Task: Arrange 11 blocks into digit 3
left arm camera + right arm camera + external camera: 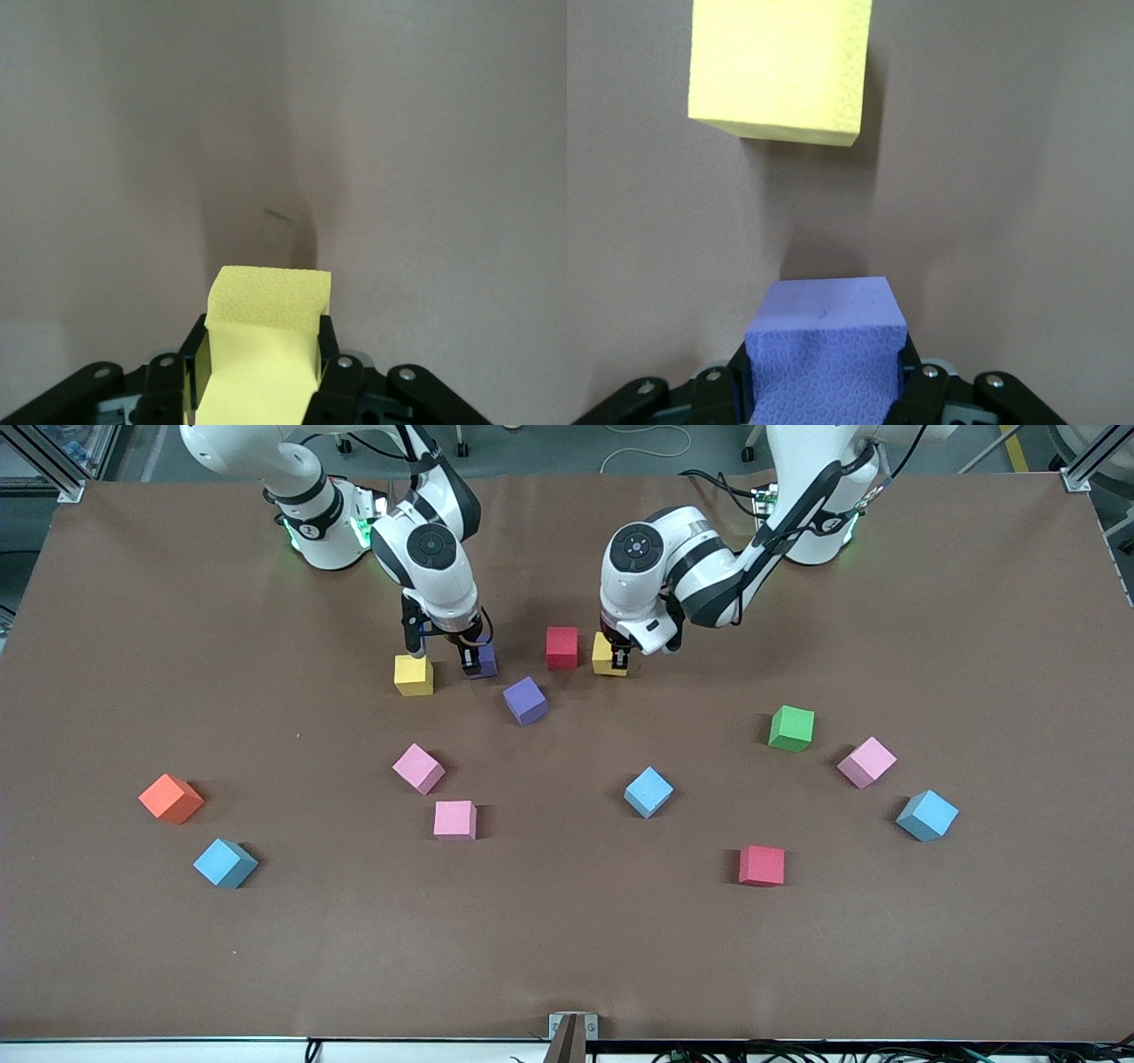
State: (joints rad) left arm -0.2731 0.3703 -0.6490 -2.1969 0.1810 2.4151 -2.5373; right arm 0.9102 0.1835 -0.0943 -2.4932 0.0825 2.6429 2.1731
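Note:
My right gripper (469, 657) is shut on a purple block (484, 661) (828, 345) low at the table, beside a yellow block (414, 675) (780, 66). My left gripper (616, 655) is shut on a second yellow block (604, 657) (266, 336), squeezing it, right beside a red block (562, 647). Between the two hands and nearer the camera lies another purple block (525, 701). Loose blocks lie nearer still: pink (418, 768), pink (454, 820), light blue (648, 792), green (791, 728), pink (867, 762), red (762, 865).
An orange cube (171, 798) and a blue cube (225, 863) sit toward the right arm's end of the brown table (567, 957). Another blue cube (927, 815) lies toward the left arm's end. A bracket (571, 1036) sticks up at the table's near edge.

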